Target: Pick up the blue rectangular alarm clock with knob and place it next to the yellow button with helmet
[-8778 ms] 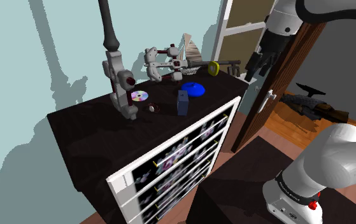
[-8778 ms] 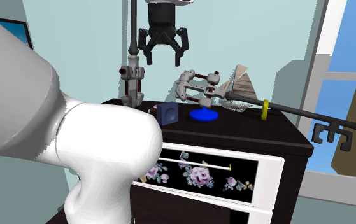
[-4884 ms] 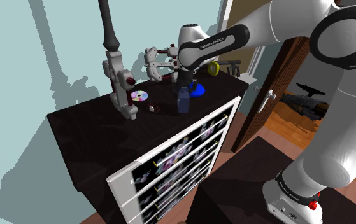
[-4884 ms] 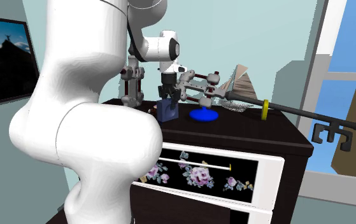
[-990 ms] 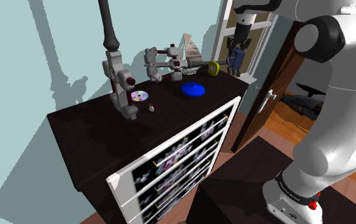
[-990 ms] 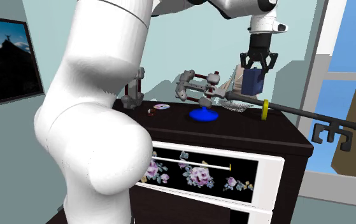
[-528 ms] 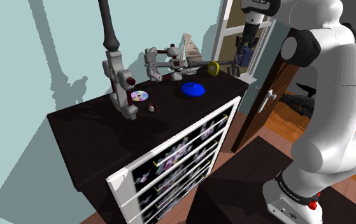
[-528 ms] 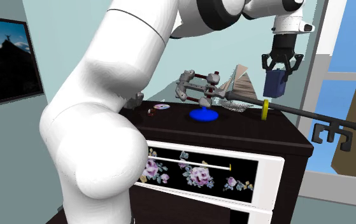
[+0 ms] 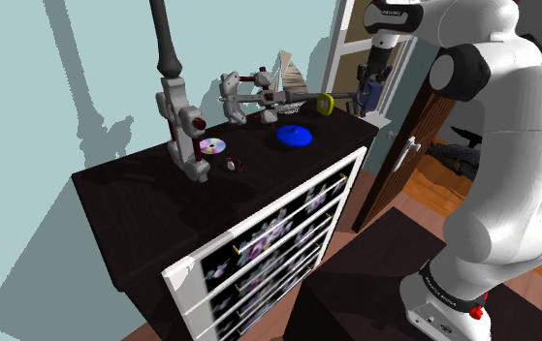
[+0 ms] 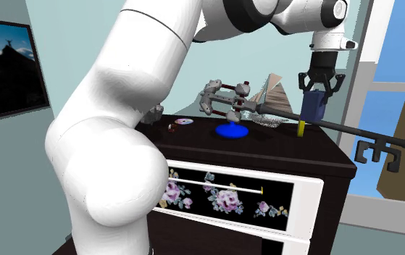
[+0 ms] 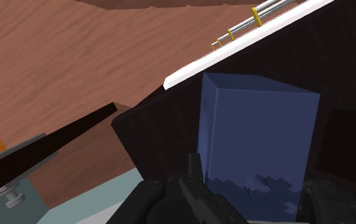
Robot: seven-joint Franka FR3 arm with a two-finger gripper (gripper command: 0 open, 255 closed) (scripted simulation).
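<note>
Hanging from the claw (image 10: 316, 92), blue alarm clock (image 10: 312, 106) clasped between its fingers, near yellow button (image 10: 301, 125)

Plain dark-blue box of a clock (image 10: 313, 105), upright — just beside the yellow button (image 10: 302, 124)

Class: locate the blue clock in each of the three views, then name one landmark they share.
Shoulder view: blue clock, upper right, held by the hand just past the yellow button.
Second exterior view: clock right of centre, just above the yellow button.
Wrist view: clock clasped in the hand.
Shared landmark: the dresser's white front edge.
</note>
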